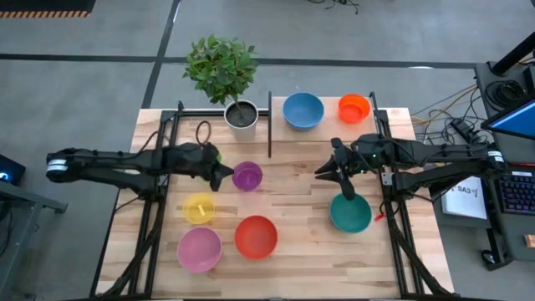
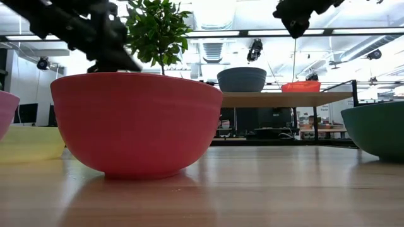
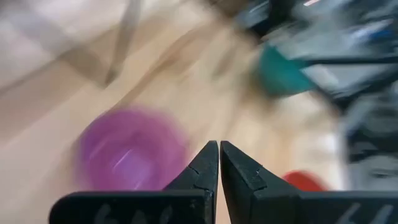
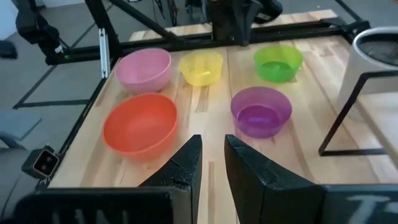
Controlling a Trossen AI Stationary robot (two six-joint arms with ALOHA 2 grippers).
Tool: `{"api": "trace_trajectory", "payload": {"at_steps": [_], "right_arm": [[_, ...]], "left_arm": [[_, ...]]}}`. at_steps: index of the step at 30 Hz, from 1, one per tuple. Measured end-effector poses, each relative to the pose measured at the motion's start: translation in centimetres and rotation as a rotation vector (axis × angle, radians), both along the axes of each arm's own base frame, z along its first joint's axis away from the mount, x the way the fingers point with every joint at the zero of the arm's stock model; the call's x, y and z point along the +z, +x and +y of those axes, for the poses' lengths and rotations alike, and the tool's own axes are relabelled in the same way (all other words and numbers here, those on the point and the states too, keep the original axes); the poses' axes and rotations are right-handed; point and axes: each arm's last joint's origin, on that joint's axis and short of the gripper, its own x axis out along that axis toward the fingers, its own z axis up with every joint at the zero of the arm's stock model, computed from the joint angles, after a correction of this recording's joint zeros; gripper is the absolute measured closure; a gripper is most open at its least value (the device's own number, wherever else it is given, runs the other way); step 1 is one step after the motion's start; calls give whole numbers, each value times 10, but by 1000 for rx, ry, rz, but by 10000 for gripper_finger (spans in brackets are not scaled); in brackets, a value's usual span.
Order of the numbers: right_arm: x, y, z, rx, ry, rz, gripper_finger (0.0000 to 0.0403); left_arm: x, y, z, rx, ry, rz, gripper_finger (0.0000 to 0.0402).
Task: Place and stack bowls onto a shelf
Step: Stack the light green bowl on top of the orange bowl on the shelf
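Note:
Purple bowl point(image 1: 247, 176) sits mid-table. My left gripper point(image 1: 224, 176) is shut just to its left, and in the wrist view its tips point(image 3: 219, 149) are beside the purple bowl point(image 3: 127, 149). The lime green bowl point(image 4: 278, 62) stands beyond the purple one, mostly hidden under the left arm from above. Yellow point(image 1: 199, 207), pink point(image 1: 199, 248) and red point(image 1: 256, 237) bowls stand near the table's near edge. Blue point(image 1: 303, 110) and orange point(image 1: 354, 108) bowls rest on the shelf point(image 1: 330, 134). My right gripper point(image 1: 336, 174) hovers slightly open beyond and left of the teal bowl point(image 1: 349, 213).
A grey-white plant pot point(image 1: 241, 114) with a leafy plant stands at the far edge, left of the shelf's black post point(image 1: 269, 125). Bare planks lie between the purple bowl and the teal bowl. In the low view the red bowl point(image 2: 136, 123) fills the foreground.

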Motion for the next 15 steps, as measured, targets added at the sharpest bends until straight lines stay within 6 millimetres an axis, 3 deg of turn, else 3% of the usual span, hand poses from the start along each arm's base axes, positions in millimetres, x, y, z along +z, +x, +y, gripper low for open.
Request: {"api": "trace_trajectory", "payload": {"at_steps": [5, 9, 15], "right_arm": [[-7, 1, 1, -5, -6, 21, 344], [-8, 1, 2, -5, -8, 22, 344], [-8, 2, 2, -2, -14, 21, 344]], "left_arm": [[1, -1, 4, 186, -23, 358, 402], [2, 3, 5, 207, -32, 564, 402], [-2, 17, 10, 237, -50, 746, 395]]}}
